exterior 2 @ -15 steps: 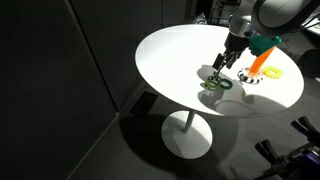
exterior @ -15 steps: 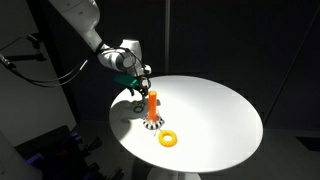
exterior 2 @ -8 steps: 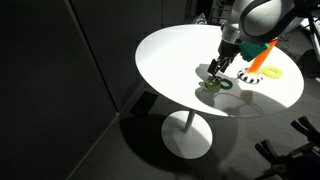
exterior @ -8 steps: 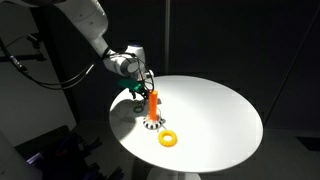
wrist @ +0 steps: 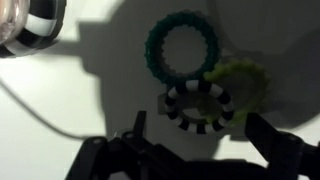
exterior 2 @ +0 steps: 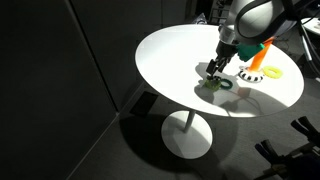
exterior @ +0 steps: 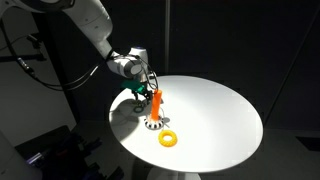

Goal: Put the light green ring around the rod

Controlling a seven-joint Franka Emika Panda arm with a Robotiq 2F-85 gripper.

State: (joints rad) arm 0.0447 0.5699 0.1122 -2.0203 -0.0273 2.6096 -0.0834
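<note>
The tool (wrist: 197, 135) hangs wide open, holding nothing, its fingers flanking a black-and-white striped ring (wrist: 198, 105). The small light green ring (wrist: 252, 78) lies on the round white bench (exterior 2: 170, 50), touching the striped one, apart from the upright orange rod (exterior 2: 258, 60).

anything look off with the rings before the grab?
Yes: in the wrist view the light green ring lies partly under a black-and-white striped ring, with a dark green ring right beside them. Overlapped, not lying free.
</note>
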